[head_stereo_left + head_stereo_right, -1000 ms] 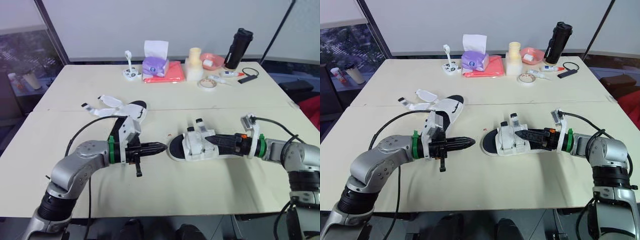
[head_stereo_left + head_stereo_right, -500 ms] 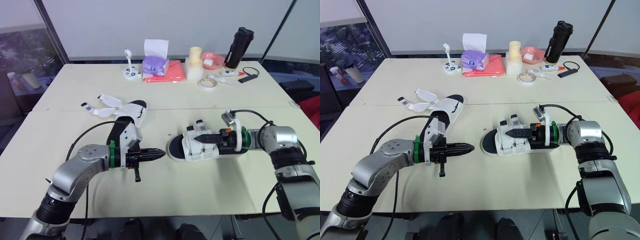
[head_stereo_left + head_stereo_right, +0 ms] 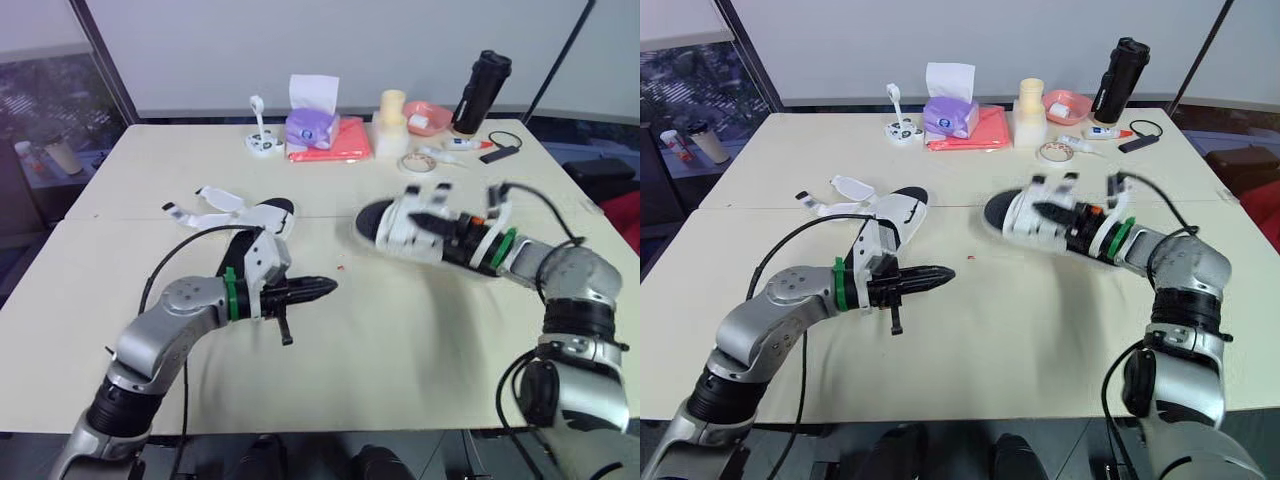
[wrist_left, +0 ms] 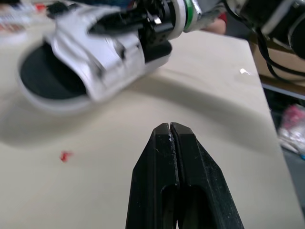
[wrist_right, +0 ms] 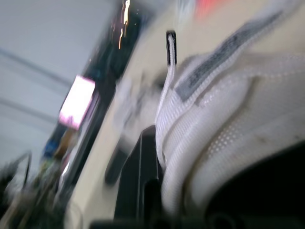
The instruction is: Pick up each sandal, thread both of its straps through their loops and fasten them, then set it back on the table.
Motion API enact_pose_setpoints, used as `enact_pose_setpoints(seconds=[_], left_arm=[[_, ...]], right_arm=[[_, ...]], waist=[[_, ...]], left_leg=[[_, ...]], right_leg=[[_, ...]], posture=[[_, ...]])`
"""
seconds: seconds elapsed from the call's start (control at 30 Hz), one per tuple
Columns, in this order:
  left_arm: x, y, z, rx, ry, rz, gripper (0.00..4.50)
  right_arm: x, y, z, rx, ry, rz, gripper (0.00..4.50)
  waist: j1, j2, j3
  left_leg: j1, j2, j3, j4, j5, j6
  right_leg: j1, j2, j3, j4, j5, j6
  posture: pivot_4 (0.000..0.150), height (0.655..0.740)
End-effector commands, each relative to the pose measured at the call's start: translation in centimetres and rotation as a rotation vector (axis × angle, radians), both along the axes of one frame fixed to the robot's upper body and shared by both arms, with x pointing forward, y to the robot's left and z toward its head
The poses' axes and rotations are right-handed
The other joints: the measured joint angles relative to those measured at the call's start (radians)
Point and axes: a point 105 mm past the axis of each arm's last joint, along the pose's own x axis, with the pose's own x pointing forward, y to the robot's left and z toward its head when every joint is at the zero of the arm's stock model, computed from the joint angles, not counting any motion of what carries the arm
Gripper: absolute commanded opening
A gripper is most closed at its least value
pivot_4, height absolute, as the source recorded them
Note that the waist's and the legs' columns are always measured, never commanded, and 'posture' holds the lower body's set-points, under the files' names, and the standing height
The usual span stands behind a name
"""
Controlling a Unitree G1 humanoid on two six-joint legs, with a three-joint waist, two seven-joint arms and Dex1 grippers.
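Observation:
My right gripper (image 3: 428, 222) is shut on the white strap part of a black-soled white sandal (image 3: 392, 226). It holds the sandal tilted above the table (image 3: 400, 340), right of centre. In the right wrist view one black finger (image 5: 142, 177) lies against the sandal's white mesh strap (image 5: 224, 100). The left wrist view also shows this sandal (image 4: 86, 57) ahead of my left gripper (image 4: 170, 127). My left gripper (image 3: 326, 287) is shut and empty, low over the table at centre left. A second sandal (image 3: 262, 216) lies behind it with its straps (image 3: 212, 200) spread open.
Along the far edge stand a tissue box (image 3: 312, 122) on a red cloth (image 3: 345, 146), a cream container (image 3: 390, 112), a pink bowl (image 3: 428, 118), a black bottle (image 3: 480, 90) and a tape roll (image 3: 414, 164). A small red speck (image 3: 343, 268) lies mid-table.
My right gripper has shut on the sandal and lifted it off the table, up and toward the far side. My left gripper has edged slightly right, still shut.

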Motion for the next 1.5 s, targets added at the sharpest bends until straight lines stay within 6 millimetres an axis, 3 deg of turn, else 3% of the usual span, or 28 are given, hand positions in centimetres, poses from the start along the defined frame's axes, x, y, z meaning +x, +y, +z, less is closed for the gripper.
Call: enact_pose_setpoints(seconds=[0.03, 0.13, 0.23, 0.57, 0.67, 0.87, 0.9, 1.03, 1.13, 1.27, 1.37, 1.43, 1.5], left_arm=[[1.4, 0.4, 2.3, -0.1, -0.073, 0.08, 0.0], [1.2, -0.1, 1.8, -0.093, -0.07, 0.062, 0.0], [1.3, -0.5, 1.7, -0.104, -0.061, 0.056, 0.0], [1.8, -0.6, 0.8, -0.097, -0.047, 0.047, 0.0], [2.0, -0.5, 0.7, -0.094, -0.049, 0.054, 0.0], [2.4, 0.1, 1.0, -0.095, -0.062, 0.083, 0.0], [2.5, 0.2, 1.0, -0.095, -0.064, 0.089, 0.0], [2.9, 1.1, 1.3, -0.096, -0.071, 0.137, 0.0], [3.6, 2.8, 2.0, -0.096, -0.085, 0.229, 0.0], [3.9, 5.1, 2.5, -0.084, -0.087, 0.344, 0.0], [3.7, 6.5, 2.5, -0.053, -0.085, 0.397, 0.89], [3.7, 7.6, 2.6, -0.012, -0.113, 0.437, 1.87], [4.2, 9.0, 3.1, 0.052, -0.169, 0.5, 2.91]], right_arm=[[0.0, -5.2, 2.1, 0.066, -0.068, -0.506, 0.04], [-1.2, -7.4, 2.3, 0.118, -0.074, -0.784, 0.04], [-2.2, -8.4, 1.6, 0.192, -0.044, -0.939, 0.04], [-1.7, -7.9, -4.3, 0.387, 0.178, -1.073, 0.04], [-1.6, -8.4, -5.4, 0.378, 0.217, -1.084, 1.35], [-2.5, -8.7, -6.2, 0.335, 0.248, -1.092, 4.4], [-2.9, -8.5, -6.2, 0.319, 0.251, -1.082, 4.46], [-4.5, -6.8, -5.6, 0.224, 0.214, -0.968, 4.46], [-7.2, -4.1, -4.8, -0.05, 0.101, -0.736, 4.46], [-11.7, -1.0, -5.1, -0.169, 0.043, -0.324, 4.46], [-15.2, -0.4, -4.8, -0.189, 0.044, -0.061, 4.5], [-16.8, 0.4, -4.1, -0.223, 0.025, 0.077, 4.5], [-17.1, 2.0, -2.9, -0.259, -0.037, 0.19, 4.5]], waist=[[-0.001, 0.0, 0.0], [-0.002, 0.001, 0.0], [-0.005, 0.002, -0.001], [-0.034, 0.004, -0.002], [-0.033, 0.004, -0.002], [-0.029, 0.004, -0.002], [-0.028, 0.004, -0.002], [-0.027, 0.003, -0.002], [-0.026, 0.004, -0.002], [-0.033, 0.004, -0.002], [-0.03, 0.003, -0.002], [-0.032, 0.001, -0.001], [-0.033, 0.0, 0.0]], left_leg=[[0.0, 0.0, 0.0, 0.0, 0.0, 0.0], [0.0, -0.001, 0.002, 0.0, 0.001, -0.002], [-0.005, -0.001, 0.002, 0.0, 0.004, -0.007], [-0.007, -0.001, 0.002, 0.0, 0.008, -0.009], [-0.006, -0.001, 0.002, 0.0, 0.009, -0.009], [-0.006, -0.001, 0.002, 0.0, 0.009, -0.009], [-0.006, -0.001, 0.001, 0.0, 0.009, -0.009], [-0.006, -0.001, 0.0, 0.0, 0.009, -0.008], [-0.006, -0.001, 0.0, 0.0, 0.009, -0.008], [-0.007, -0.001, 0.0, -0.001, 0.009, -0.008], [-0.005, -0.001, 0.0, 0.0, 0.008, -0.008], [-0.001, -0.001, 0.0, -0.001, 0.008, -0.007], [0.004, -0.001, 0.001, -0.001, 0.008, -0.007]], right_leg=[[0.0, 0.0, 0.0, 0.001, 0.0, 0.0], [-0.004, 0.0, 0.002, 0.006, 0.0, 0.0], [-0.011, -0.001, 0.002, 0.01, 0.0, 0.0], [-0.016, 0.001, 0.003, 0.016, 0.0, 0.0], [-0.015, 0.001, 0.002, 0.016, 0.0, 0.0], [-0.015, 0.001, 0.002, 0.017, 0.0, 0.0], [-0.014, 0.001, 0.002, 0.017, 0.0, 0.0], [-0.014, 0.001, 0.002, 0.016, 0.0, 0.0], [-0.014, 0.001, 0.001, 0.016, 0.0, 0.0], [-0.014, 0.001, 0.002, 0.015, 0.0, 0.0], [-0.011, 0.001, 0.002, 0.015, 0.0, 0.0], [-0.006, 0.002, 0.002, 0.013, 0.0, 0.0], [-0.003, 0.002, 0.003, 0.012, 0.0, 0.0]], posture=[[0.15, 0.74], [0.15, 0.74], [0.15, 0.74], [0.15, 0.74], [0.15, 0.74], [0.15, 0.74], [0.15, 0.74], [0.15, 0.74], [0.15, 0.74], [0.15, 0.74], [0.15, 0.74], [0.15, 0.74], [0.15, 0.74]])
